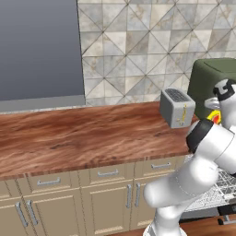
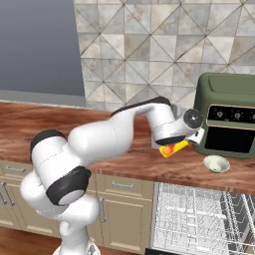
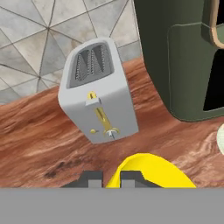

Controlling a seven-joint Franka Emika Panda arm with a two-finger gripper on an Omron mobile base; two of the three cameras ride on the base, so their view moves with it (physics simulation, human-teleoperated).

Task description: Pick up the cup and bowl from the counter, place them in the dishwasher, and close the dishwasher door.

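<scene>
My gripper point(image 2: 176, 143) is shut on the yellow cup point(image 2: 173, 149) with its red-orange part, holding it tilted just above the counter point(image 2: 124, 162), in front of the toaster. In the hand view the cup point(image 3: 151, 173) sits between my fingertips point(image 3: 89, 179). From the left base view the cup point(image 1: 214, 117) peeks out beside the arm. The pale bowl point(image 2: 216, 163) rests on the counter to the right of the cup, in front of the oven. Below it the dishwasher point(image 2: 199, 214) stands open with its wire rack pulled out. The dishwasher door is partly in view under the rack.
A grey toaster point(image 3: 98, 92) stands close behind the cup. A dark green oven point(image 2: 229, 114) sits to the right against the tiled wall. Beige cabinets point(image 1: 108, 193) with silver handles run under the counter's left part. The wire rack point(image 1: 216, 189) juts out beside the arm.
</scene>
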